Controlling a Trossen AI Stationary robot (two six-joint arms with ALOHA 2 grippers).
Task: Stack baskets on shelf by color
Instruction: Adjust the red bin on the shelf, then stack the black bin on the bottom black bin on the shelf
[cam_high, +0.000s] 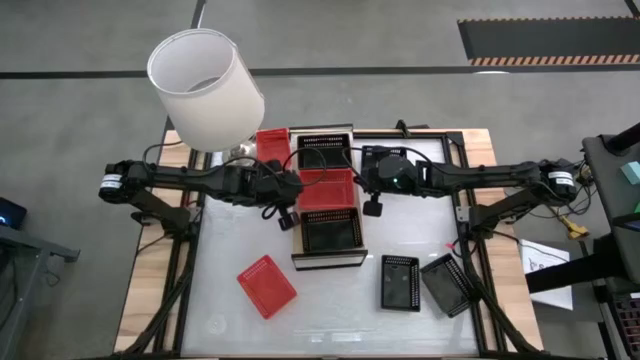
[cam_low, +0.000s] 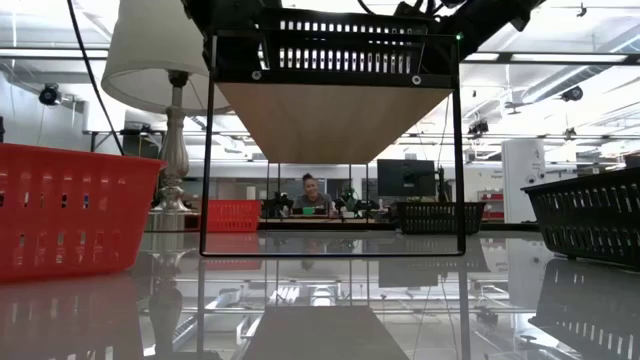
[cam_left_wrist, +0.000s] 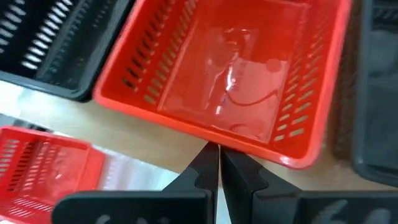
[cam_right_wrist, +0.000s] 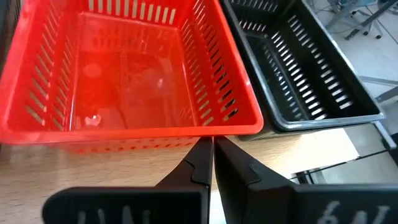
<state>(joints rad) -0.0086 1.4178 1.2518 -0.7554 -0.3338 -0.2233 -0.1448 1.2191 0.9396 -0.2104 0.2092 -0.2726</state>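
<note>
Red plastic marks the middle basket (cam_high: 328, 190) on the shelf (cam_high: 327, 259), set between a black basket (cam_high: 324, 152) at the far end and another black basket (cam_high: 331, 233) at the near end. Left end effector (cam_left_wrist: 219, 163) hangs just left of the red one, fingers together, holding nothing. Right end effector (cam_right_wrist: 211, 158) hangs just right of it, fingers also together and empty. Another red basket (cam_high: 267, 285) and two black baskets (cam_high: 400, 282) lie on the white surface (cam_high: 230, 250) nearer the front.

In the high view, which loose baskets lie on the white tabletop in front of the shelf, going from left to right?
Red basket → black basket lying square → black basket lying tilted, at the right edge.
</note>
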